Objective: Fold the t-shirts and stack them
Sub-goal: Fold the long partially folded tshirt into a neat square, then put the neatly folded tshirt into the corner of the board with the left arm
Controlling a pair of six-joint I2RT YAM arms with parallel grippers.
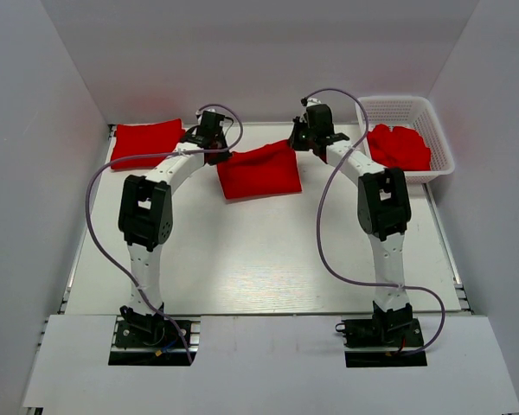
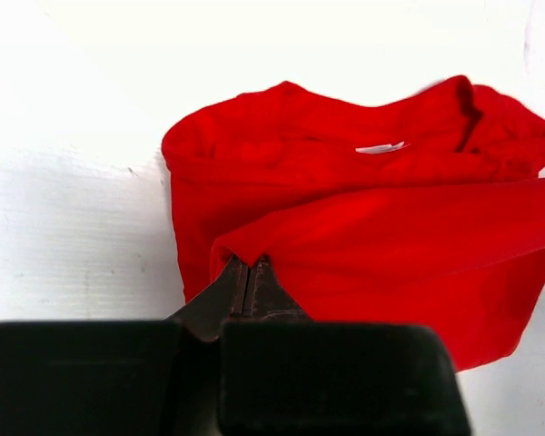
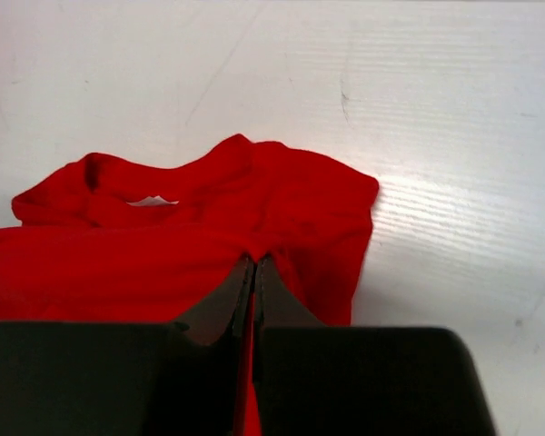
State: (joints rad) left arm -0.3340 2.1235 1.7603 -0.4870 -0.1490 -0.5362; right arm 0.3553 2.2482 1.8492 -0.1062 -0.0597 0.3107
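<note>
Pale walls enclose a white desk (image 1: 259, 259), whose far right corner carries a white plastic lattice basket (image 1: 396, 105) with a crumpled bright red cloth t-shirt (image 1: 400, 147) heaped inside. Left of the basket, a second red t-shirt (image 1: 261, 175), partly folded, is gripped by both tools: the left tool (image 2: 251, 265) is clenched on the edge farther from the basket, the right tool (image 3: 254, 262) on the edge nearer it. Farthest from the basket, a third red t-shirt (image 1: 147, 141) lies folded flat.
</note>
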